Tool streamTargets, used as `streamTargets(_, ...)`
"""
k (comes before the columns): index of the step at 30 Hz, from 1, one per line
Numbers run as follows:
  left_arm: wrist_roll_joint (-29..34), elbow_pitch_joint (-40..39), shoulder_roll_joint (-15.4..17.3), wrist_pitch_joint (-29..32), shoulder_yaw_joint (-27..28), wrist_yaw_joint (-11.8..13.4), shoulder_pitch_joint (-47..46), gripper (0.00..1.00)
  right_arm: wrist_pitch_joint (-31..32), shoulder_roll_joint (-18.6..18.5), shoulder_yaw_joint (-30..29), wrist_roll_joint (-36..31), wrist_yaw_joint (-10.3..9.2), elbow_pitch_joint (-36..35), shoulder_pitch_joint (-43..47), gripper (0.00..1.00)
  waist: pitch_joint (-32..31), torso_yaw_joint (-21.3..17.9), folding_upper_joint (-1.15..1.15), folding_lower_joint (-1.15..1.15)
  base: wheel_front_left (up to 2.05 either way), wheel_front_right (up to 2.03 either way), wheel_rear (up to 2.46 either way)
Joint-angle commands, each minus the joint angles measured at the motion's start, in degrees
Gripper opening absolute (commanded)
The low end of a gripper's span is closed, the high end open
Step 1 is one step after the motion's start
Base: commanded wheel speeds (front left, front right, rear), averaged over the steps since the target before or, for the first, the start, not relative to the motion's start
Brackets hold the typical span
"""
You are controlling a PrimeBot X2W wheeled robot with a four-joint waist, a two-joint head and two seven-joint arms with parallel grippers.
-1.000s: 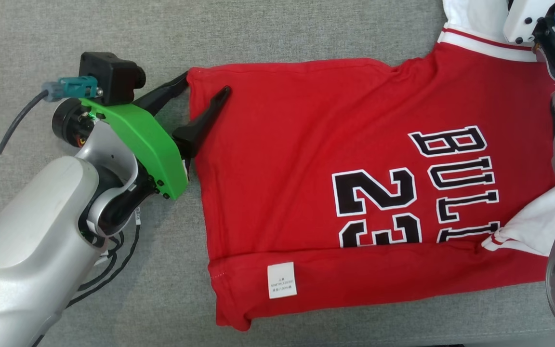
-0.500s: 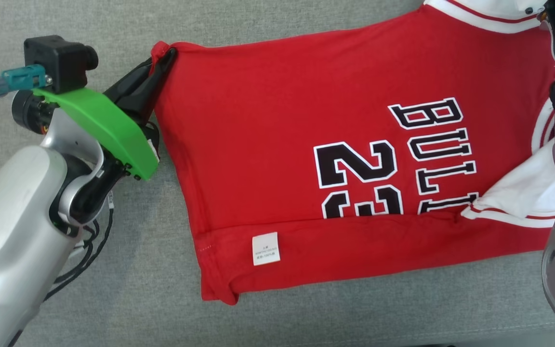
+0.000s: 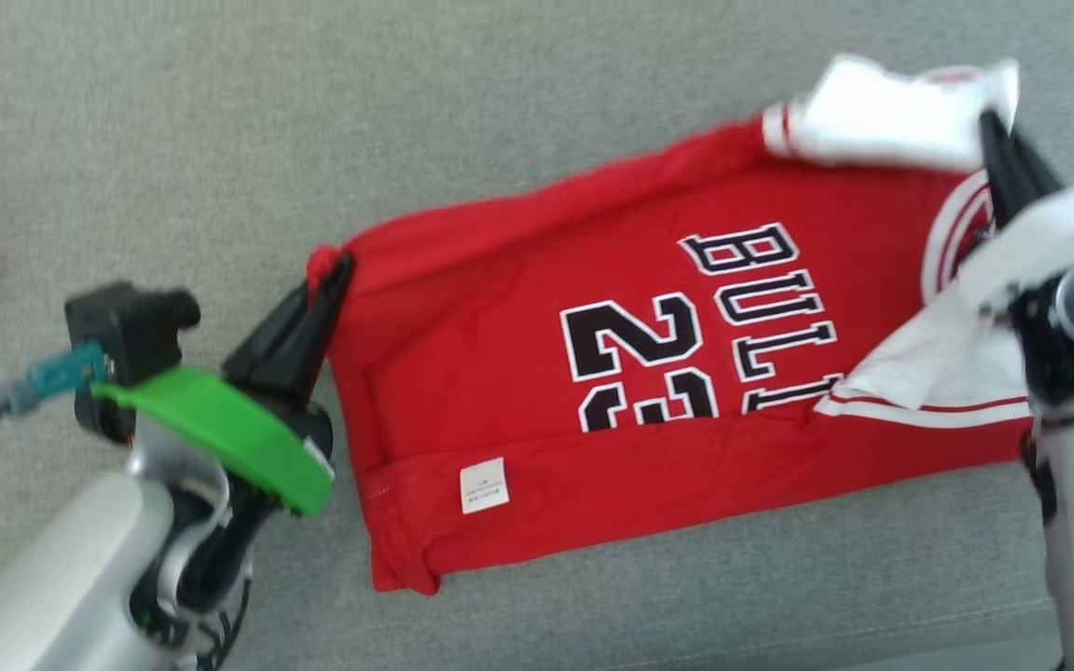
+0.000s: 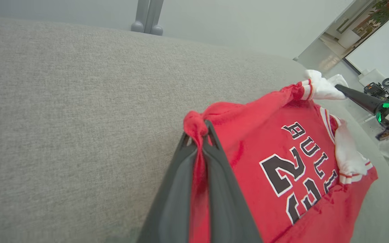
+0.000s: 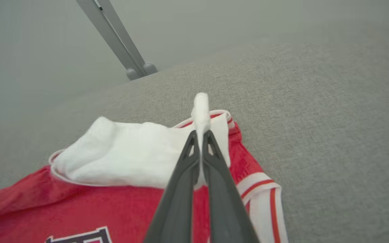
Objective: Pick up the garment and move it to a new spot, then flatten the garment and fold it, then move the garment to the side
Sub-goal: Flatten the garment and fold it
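The garment is a red jersey (image 3: 537, 280) with white sleeves and black "BULLS 23" lettering, its near long side folded over, lying on a grey cushion. My left gripper (image 3: 337, 270) is shut on the jersey's far hem corner (image 4: 194, 123), where red cloth bunches between the fingers. At the shoulder end my right gripper (image 3: 994, 126) is shut on the white sleeve (image 5: 140, 153); white fabric pokes up past its tips (image 5: 200, 132). That far edge is raised off the cushion between both grippers. In the left wrist view the right gripper (image 4: 341, 88) shows at the far right.
The grey cushion surface (image 3: 313, 121) stretches wide beyond the jersey. A grey metal post (image 5: 117, 38) stands past its far edge. A white care label (image 3: 484, 485) faces up on the folded near strip. Lab equipment (image 4: 388, 86) sits beyond the cushion's right end.
The left gripper went from open around the hem corner to shut on it. Both grippers have lifted the far edge and drawn it nearer; the head camera also shifted.
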Motion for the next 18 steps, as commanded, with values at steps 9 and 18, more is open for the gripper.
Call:
streamTargets(9,-1.25,-5.66,3.32,-4.33,0.20,3.68,12.87,0.00,3.58,2.21,-1.58,3.05,-0.07,-8.99,13.28,0.00,-7.30,-6.42,0.00,0.00,0.00,0.00,0.00)
streamTargets(18,3.97,-3.42,4.14,-7.79,-1.07,9.37,17.46,1.00,6.49,1.63,-1.53,0.69,-0.06,-6.60,16.14,1.00,-7.89,-6.44,0.00,0.00,0.00,0.00,0.00)
